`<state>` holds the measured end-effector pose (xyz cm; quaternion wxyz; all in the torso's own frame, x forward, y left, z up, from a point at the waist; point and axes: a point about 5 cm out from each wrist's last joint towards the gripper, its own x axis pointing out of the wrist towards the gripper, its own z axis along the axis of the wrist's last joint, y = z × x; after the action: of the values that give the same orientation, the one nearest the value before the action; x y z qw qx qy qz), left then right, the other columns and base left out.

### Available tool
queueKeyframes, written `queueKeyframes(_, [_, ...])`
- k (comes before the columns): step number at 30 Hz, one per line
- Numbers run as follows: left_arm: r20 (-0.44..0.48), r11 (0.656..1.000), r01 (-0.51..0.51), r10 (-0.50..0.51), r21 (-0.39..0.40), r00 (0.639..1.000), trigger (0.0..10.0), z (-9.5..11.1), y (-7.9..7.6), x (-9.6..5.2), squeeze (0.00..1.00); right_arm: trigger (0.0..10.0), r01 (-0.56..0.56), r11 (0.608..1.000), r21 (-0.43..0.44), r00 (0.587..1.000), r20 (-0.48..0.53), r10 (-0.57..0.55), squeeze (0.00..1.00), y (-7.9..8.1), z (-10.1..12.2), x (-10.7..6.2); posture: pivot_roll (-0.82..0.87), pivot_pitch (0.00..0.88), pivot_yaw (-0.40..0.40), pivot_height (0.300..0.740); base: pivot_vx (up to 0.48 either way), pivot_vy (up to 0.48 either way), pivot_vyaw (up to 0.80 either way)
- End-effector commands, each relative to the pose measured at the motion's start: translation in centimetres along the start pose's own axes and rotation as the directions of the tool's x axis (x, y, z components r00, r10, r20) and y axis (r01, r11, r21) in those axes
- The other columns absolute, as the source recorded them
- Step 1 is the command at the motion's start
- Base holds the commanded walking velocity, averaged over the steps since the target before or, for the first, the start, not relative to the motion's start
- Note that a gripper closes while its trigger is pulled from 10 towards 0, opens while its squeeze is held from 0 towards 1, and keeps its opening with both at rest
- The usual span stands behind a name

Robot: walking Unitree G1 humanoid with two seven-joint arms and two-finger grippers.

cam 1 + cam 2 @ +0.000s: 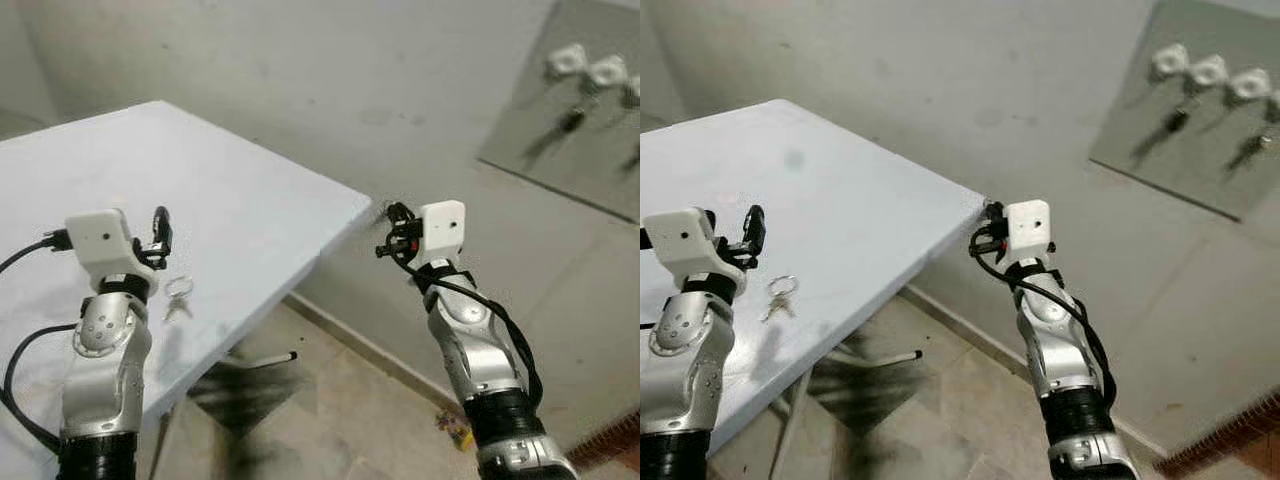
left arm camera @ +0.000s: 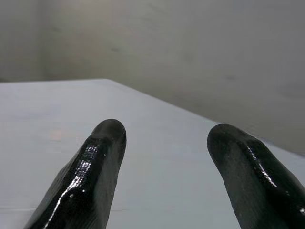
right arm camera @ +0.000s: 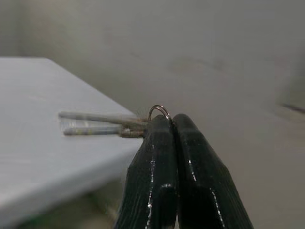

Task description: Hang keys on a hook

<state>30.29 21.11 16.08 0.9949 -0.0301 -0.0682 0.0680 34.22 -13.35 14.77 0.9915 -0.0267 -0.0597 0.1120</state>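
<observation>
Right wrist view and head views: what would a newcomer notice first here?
The right claw, raised beyond the table's corner, is shut on a key ring with its keys sticking out sideways. Another set of keys lies on the white table beside the open left claw. High on the wall to the right, a grey board carries white hooks with keys hanging.

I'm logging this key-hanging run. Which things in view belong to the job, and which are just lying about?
Job:
- keys pinched in the right gripper
- white hooks on the wall board, some already holding keys
- second key ring on the table, by the open left gripper

Lying about:
- small yellow thing on the floor
</observation>
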Motion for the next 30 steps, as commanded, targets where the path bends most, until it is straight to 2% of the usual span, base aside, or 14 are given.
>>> queueKeyframes(1, [0.001, 1.000, -0.012, 0.012, 0.024, 1.000, 10.0, 0.13, 0.24, 0.07, 0.00, 10.0, 0.002, 1.000, 0.003, 1.000, 0.025, -0.002, 0.00, 0.00, 0.73, 0.29, -0.07, 0.000, -0.069, 0.740, 0.000, 0.000, -0.74])
queueKeyframes(30, [0.017, 1.000, -0.007, 0.007, 0.029, 1.000, 10.0, 0.13, -0.22, -0.02, 0.00, 10.0, 0.004, 1.000, -0.002, 1.000, 0.023, -0.004, 0.00, -0.22, 0.83, 0.28, -0.08, 0.000, -0.078, 0.740, 0.000, 0.000, -0.74])
